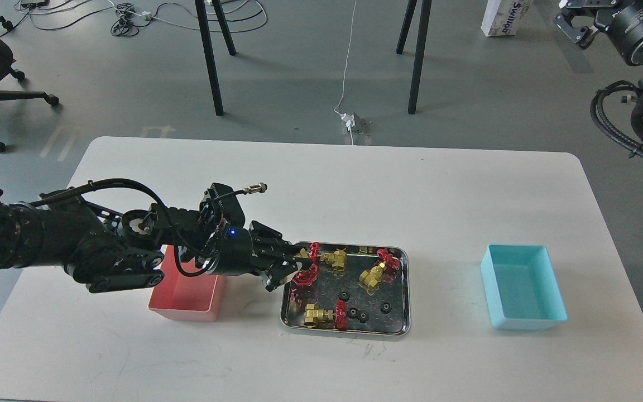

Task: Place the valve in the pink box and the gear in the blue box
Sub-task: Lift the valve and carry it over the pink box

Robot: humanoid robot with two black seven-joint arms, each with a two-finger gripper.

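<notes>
White table [321, 190]: left end effector [293, 267] nearly closed over steel tray's [401, 329] valve [306, 277]; pink box [187, 304] beneath arm.

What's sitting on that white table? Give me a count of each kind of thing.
Brass valves with red handwheels: 4
Tiny black toothed gears: 4
Salmon-pink plastic bin: 1
Light blue plastic bin: 1
Shiny steel tray: 1
Total: 11
</notes>
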